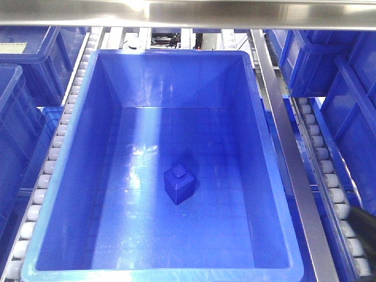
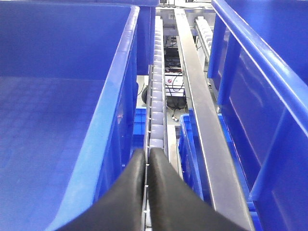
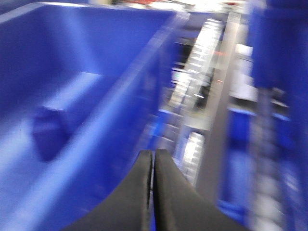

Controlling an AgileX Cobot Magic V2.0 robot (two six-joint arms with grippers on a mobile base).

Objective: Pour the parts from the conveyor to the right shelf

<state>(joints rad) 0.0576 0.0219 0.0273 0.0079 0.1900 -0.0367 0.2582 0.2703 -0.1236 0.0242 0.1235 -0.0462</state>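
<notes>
- 1 blue block point(image 1: 180, 184) is sitting upright, stud up, on the floor of the large blue bin point(image 1: 70, 176) that is resting on the right shelf point(image 1: 282, 135); the conveyor is not showing in any view, so the pour is looking finished.
- Both pincers are pressed together with nothing between them: the left gripper point(image 2: 147, 159) is hanging over the roller track point(image 2: 157, 96) just beside a bin wall, and the right gripper point(image 3: 153, 161) is hovering at the near rim of the bin, with the block showing as a dark shape inside.
- Blur is smearing the right wrist view, suggesting fast motion; at that pace, I judge the fingers are risking a clip on the rim or the steel rail point(image 1: 276, 106).
- Any nudge may be sending the bin rolling on the white rollers point(image 1: 56, 147).
- Neighbouring blue bins point(image 1: 329, 59) are crowding both sides, and the steel crossbar point(image 1: 188, 12) overhead is limiting how high either arm is able to lift clear.
</notes>
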